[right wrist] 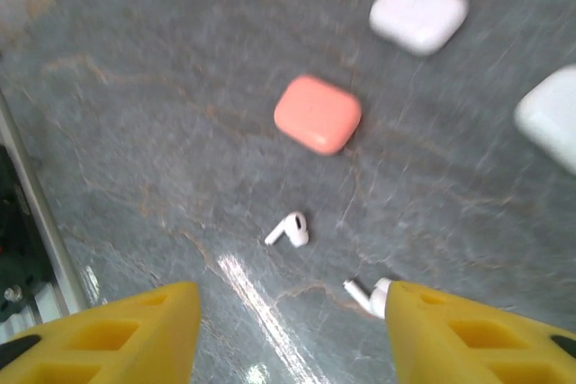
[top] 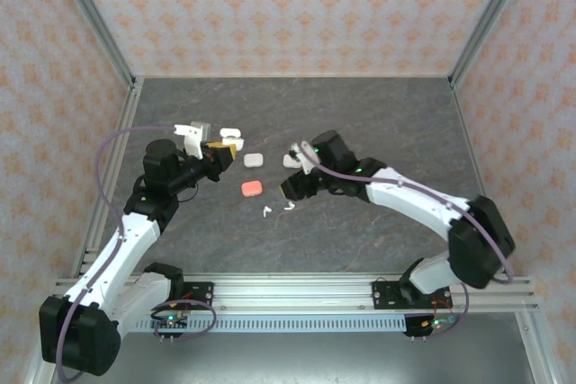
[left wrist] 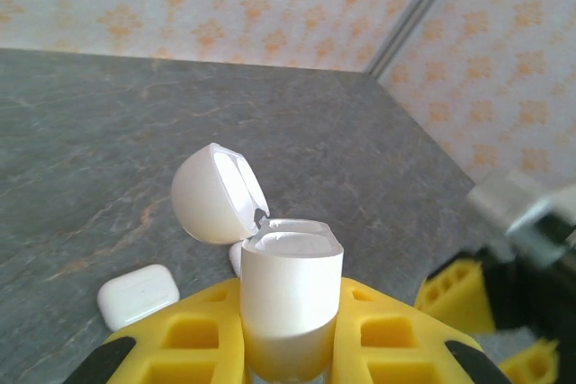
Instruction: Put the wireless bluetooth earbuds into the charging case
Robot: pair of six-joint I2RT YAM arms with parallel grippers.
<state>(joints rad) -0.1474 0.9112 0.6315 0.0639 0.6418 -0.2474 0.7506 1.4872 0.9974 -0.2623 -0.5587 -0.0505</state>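
While my left claw (left wrist: 290, 334) gripped the open case (left wrist: 290, 267), my right claw (right wrist: 290, 301) hung wide, one earbud (right wrist: 290, 229) lying just ahead.

free: bare tabletop (top: 360, 240) along the near edge, open gap around one white earbud (right wrist: 290, 230) | blocked: coral case (right wrist: 317, 113) just beyond it, white cases (right wrist: 418, 11) farther | tight: second earbud (right wrist: 364, 293) well below right gripper (right wrist: 292, 308) finger, blurred
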